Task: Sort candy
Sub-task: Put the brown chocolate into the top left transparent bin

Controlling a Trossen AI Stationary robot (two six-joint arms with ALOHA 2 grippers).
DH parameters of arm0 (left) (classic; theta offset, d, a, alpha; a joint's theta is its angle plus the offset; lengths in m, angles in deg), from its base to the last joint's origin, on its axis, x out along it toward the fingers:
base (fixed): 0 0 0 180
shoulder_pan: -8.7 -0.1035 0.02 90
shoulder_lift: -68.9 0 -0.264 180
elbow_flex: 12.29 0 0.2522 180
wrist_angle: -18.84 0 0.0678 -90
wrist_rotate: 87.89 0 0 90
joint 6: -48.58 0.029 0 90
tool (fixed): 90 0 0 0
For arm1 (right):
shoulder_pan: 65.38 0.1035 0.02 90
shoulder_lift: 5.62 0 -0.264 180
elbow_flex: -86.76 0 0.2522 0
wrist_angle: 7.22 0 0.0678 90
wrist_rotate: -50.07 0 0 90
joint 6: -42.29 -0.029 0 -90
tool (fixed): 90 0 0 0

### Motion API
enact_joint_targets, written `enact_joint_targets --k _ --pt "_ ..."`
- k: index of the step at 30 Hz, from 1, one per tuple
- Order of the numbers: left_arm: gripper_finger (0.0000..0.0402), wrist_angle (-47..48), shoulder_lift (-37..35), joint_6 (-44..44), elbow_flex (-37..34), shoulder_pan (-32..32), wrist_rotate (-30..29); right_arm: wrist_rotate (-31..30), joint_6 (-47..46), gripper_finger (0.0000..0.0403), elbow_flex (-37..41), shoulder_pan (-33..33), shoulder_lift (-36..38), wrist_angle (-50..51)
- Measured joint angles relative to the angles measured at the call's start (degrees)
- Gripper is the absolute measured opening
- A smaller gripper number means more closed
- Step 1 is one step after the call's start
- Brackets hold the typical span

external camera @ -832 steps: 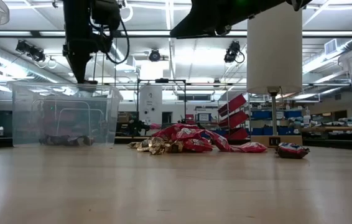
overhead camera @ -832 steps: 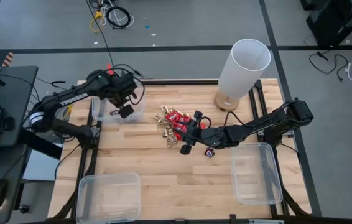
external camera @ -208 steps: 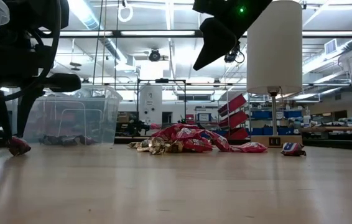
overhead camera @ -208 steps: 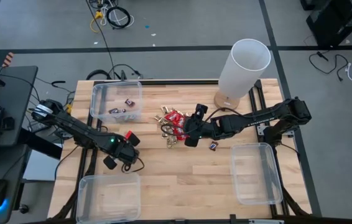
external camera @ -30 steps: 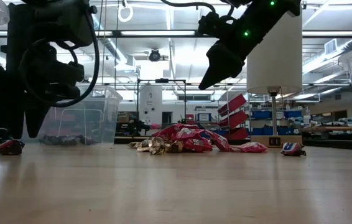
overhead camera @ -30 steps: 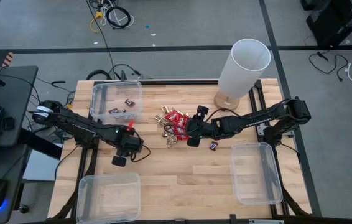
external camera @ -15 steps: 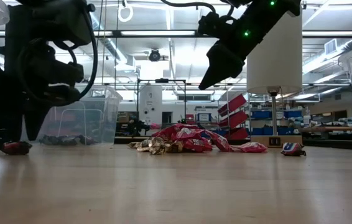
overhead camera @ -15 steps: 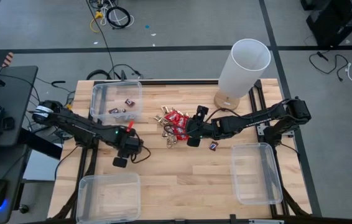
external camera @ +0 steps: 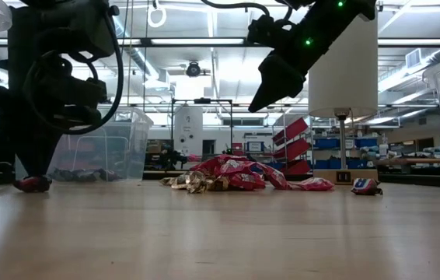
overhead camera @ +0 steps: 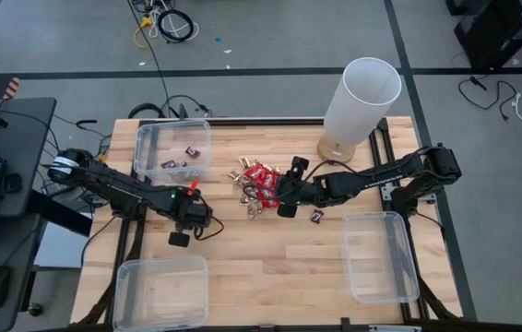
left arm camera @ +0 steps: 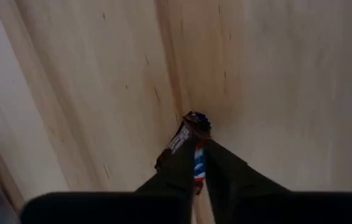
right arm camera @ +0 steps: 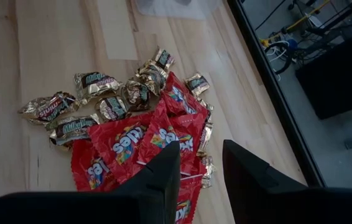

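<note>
The candy lies mostly in one pile [overhead camera: 256,184] [external camera: 232,175] [right arm camera: 132,118] of red packets and gold-foil pieces at the table's middle. One piece [overhead camera: 314,218] [external camera: 365,187] lies alone to the pile's right. My left gripper [overhead camera: 180,238] [left arm camera: 198,152] points down at the table's left part and is shut on a single red-and-dark candy [external camera: 32,183]. My right gripper [overhead camera: 284,205] [right arm camera: 201,168] hangs open above the near right side of the pile, touching nothing. My left gripper pinches the small candy between its two fingers, coming from above and pointing down. A red, white and blue strip of wrapper shows between the fingers, and the candy's dark end [left arm camera: 194,119] sticks out past the tips. The candy lies on the table.
A clear bin [overhead camera: 173,152] holding a few dark pieces stands at the far left. A second clear bin [overhead camera: 161,290] is at the near left and a third [overhead camera: 378,256] at the near right. A tall white cylinder lamp [overhead camera: 361,101] stands at the far right.
My left gripper has shut on the candy on the table. The piece has slid a little toward the table's right between the closing fingers. My right gripper has moved lower and a little sideways.
</note>
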Motion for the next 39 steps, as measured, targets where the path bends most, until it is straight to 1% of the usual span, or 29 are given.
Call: enact_joint_targets --k 1,3,11,12,16,18,23,25,27,30,36,39 --pt "0.0015 0.0 0.0 0.0 0.0 0.0 0.0 0.0 0.0 0.0107 0.0 0.0 0.0 0.0" --pt "0.0006 -0.1 0.0 0.0 0.0 0.0 0.0 0.0 0.0 0.0107 0.0 0.0 0.0 0.0" --pt "0.0002 -0.4 0.0 0.0 0.0 0.0 -0.1 0.0 0.1 0.0107 0.0 0.0 0.0 -0.4" --pt "0.0002 -0.4 0.0 0.0 0.0 0.0 -0.5 0.0 0.1 0.0107 0.0 0.0 0.0 -0.4" --pt "0.0001 -0.7 -1.1 -0.4 0.3 0.0 -7.7 0.0 0.1 0.0107 0.0 0.0 0.0 -0.4" --pt "0.0001 -1.7 -1.9 -0.5 0.3 -0.1 -9.5 0.0 0.1 0.0107 0.0 0.0 0.0 -0.4" --pt "0.0001 -1.8 -3.8 -1.8 0.4 0.0 -9.4 0.0 0.1 0.0107 0.0 0.0 0.0 -0.4" --pt "0.0003 -0.3 -4.1 -2.3 0.4 0.0 -8.6 0.0 0.0 0.0107 0.0 0.0 0.0 -0.5" --pt "0.0012 2.5 -4.2 -3.6 0.4 0.1 -7.8 0.0 0.0 0.0107 0.0 0.0 0.0 -0.6" --pt "0.0038 1.8 -4.0 -3.9 0.4 0.1 -7.3 0.0 0.1 0.0107 0.0 0.0 0.0 -1.1" --pt "0.0116 1.5 -3.9 -4.6 0.3 0.1 -7.0 0.0 0.1 0.0107 0.0 0.0 0.0 -1.3" --pt "0.0149 0.7 -3.8 -4.6 0.0 0.1 -5.4 0.0 0.1 0.0107 0.0 0.0 0.0 -1.3"
